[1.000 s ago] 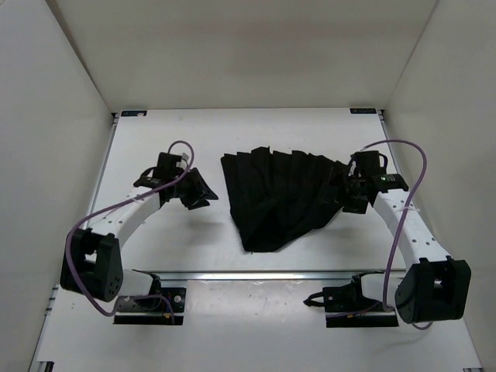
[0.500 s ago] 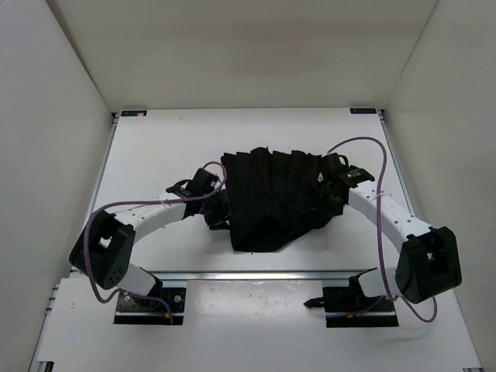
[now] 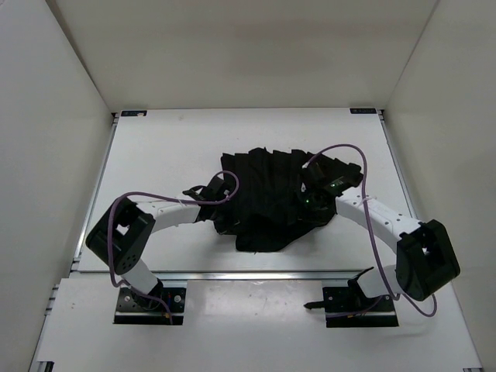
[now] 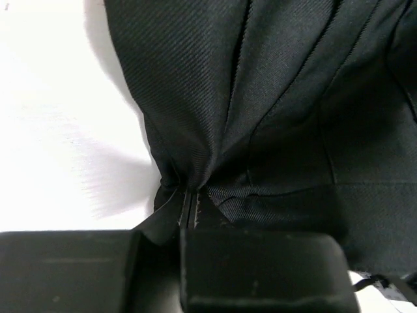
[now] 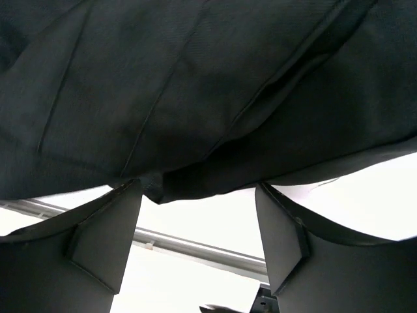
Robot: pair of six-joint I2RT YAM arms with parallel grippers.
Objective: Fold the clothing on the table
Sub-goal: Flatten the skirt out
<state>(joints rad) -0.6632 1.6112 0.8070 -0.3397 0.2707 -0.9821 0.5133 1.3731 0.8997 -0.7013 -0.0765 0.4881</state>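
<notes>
The black, pleated, soft fabric garment (image 3: 267, 194) was spread on the white matte table (image 3: 155, 139), nearer its near edge than its far edge. Its left side was clamped by the left gripper (image 4: 189, 218). The right gripper (image 5: 199, 195) was held spread apart at the garment's right side.

left gripper (image 3: 219, 220): moved from well left of the clothing (image 3: 267, 194) onto its left edge, now pinching a fold | right gripper (image 3: 310, 203): moved from clothing's right edge inward over its right part | clothing: right side still spread out, about as wide as before
</notes>
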